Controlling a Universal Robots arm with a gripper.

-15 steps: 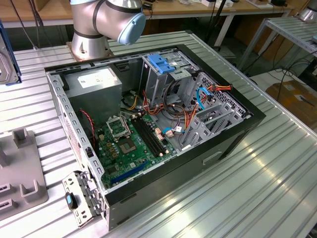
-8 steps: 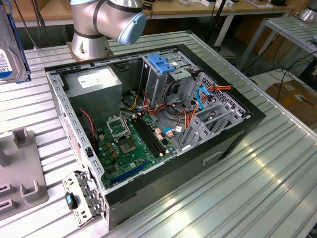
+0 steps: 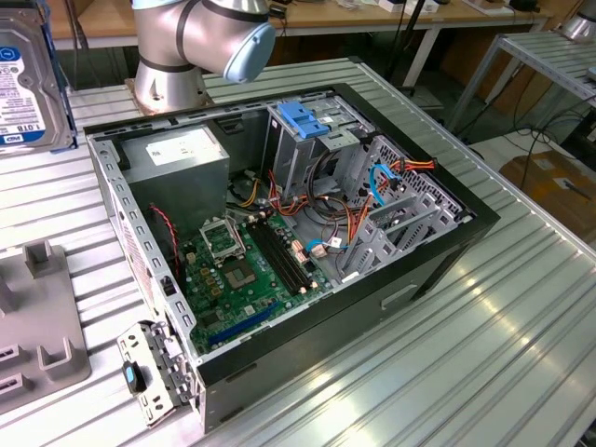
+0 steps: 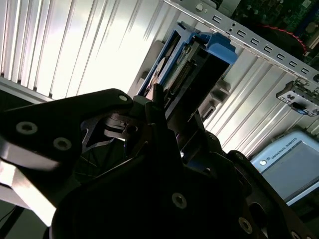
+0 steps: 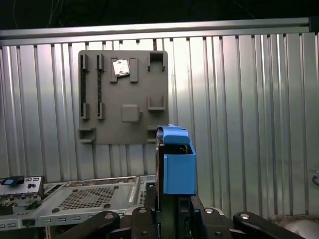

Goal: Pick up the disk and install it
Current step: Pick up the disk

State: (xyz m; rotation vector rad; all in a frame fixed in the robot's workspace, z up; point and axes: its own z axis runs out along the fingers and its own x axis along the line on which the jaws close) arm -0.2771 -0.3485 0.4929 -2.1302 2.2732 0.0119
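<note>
Gripper (image 5: 172,208) clamps the disk (image 5: 178,167), which juts beyond its jaws.

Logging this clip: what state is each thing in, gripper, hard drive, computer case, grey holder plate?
Black gripper: shut on the silver hard drive in its blue plastic carrier frame.
Silver hard drive: held up off the ribbed metal table.
Black computer case: on its side, side panel off, inside exposed.
Grey holder plate: flat on the table, slots mostly vacant.

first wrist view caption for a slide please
Black gripper holds the hard drive in its bright blue plastic carrier edge-on against a ribbed metal table with a grey fixture plate.
</note>
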